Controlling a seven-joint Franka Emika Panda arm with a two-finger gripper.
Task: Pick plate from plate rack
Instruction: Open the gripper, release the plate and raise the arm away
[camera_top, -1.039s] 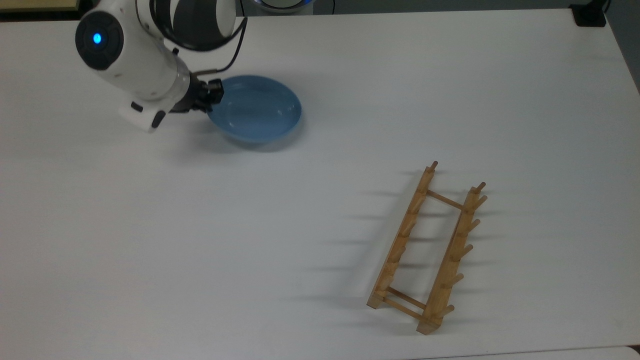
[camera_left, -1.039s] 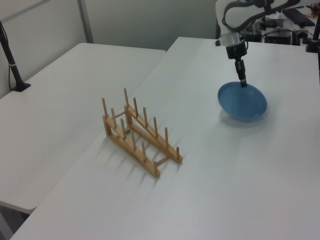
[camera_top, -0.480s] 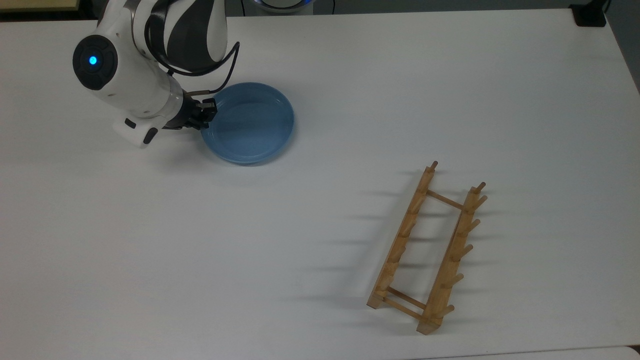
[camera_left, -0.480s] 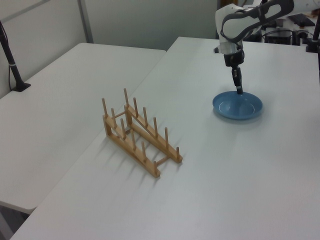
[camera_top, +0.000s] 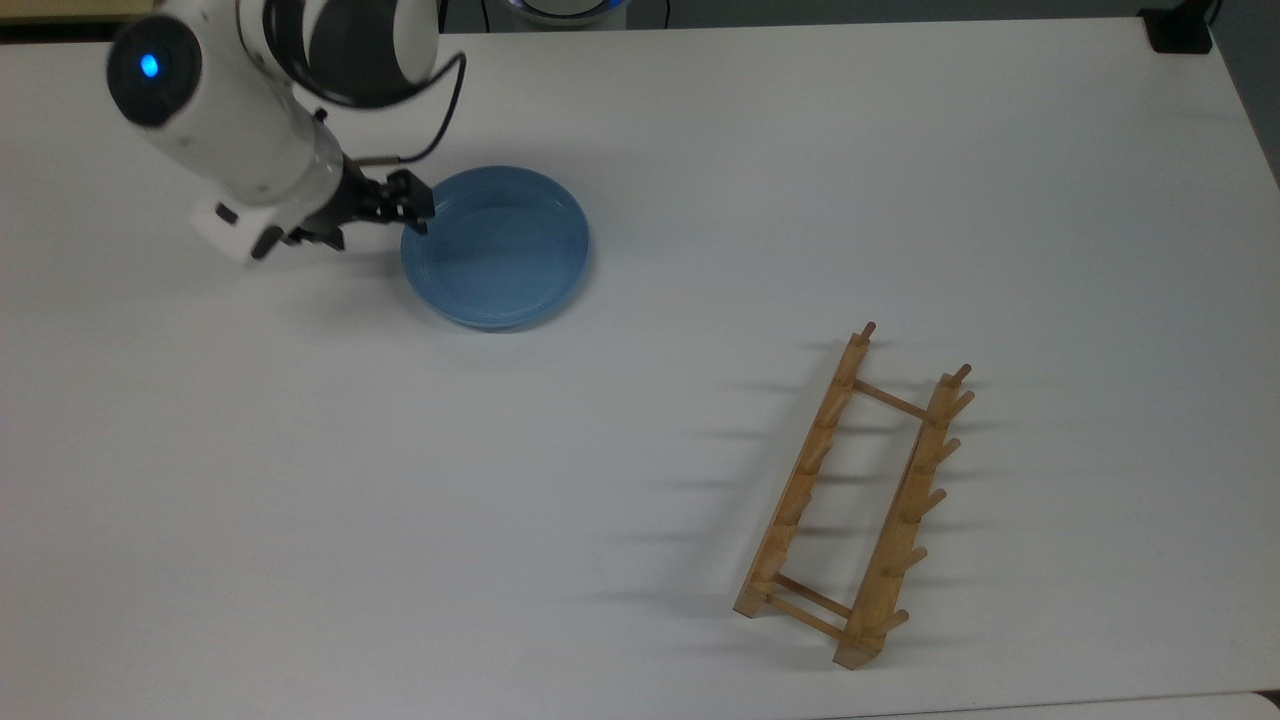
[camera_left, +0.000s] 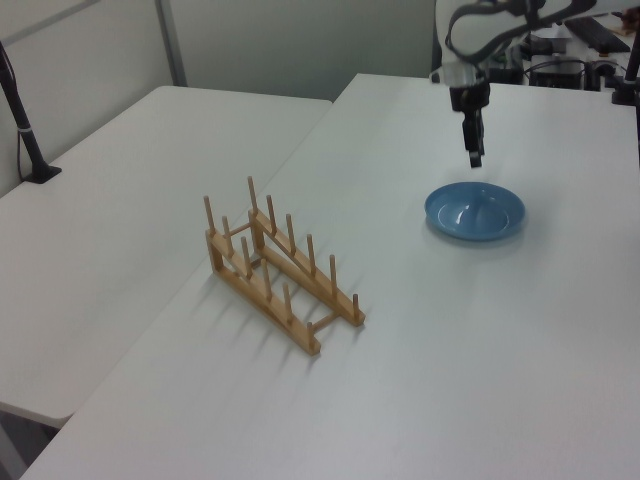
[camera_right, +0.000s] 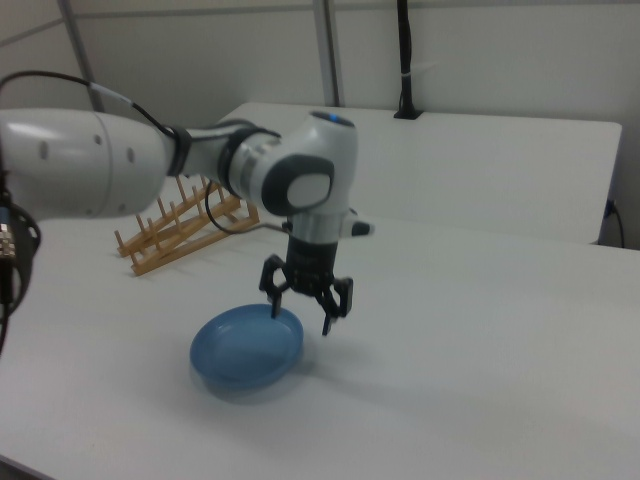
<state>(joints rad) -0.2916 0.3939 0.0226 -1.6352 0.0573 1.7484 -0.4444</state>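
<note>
1. The plate lies flat and right way up on the white tabletop, its hollow holding nothing.
2. The plate rack stands on the same tabletop, well apart from the plate, with no dish between its pegs.
3. In the top view the rack sits toward the lower right of the plate; in the left view the rack is to the lower left of the plate.
4. The gripper hangs above the plate's rim, clear of it, its jaws spread apart and grasping nothing.
5. In the left view the gripper is raised over the plate's far edge; in the top view it is at the plate's left edge.
6. Half a second ago the jaws were down at the plate's rim; now they are lifted off and released.
7. A second ago the plate was tilted in the grasp; it now rests level.
8. The rack has not moved.
</note>
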